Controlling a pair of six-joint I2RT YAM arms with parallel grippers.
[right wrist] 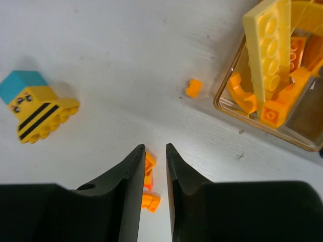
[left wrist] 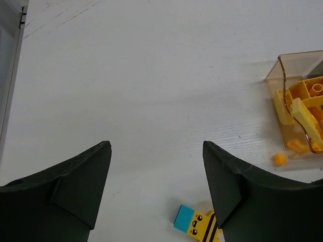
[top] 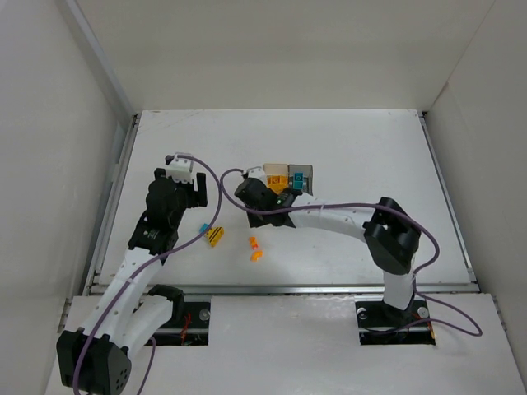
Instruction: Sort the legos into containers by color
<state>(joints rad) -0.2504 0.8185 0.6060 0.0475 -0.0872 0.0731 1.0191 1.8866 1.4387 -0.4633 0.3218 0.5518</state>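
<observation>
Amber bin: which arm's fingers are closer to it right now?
Right. The right fingers hang just off a corner of the amber bin. The left fingers sit well off to its left, with the bin only at the edge of their view.

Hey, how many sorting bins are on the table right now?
2. The amber bin sits mid-table, holding yellow and orange bricks; the grey bin is just right of it in the top view. The right arm partly covers both; no others show.
</observation>
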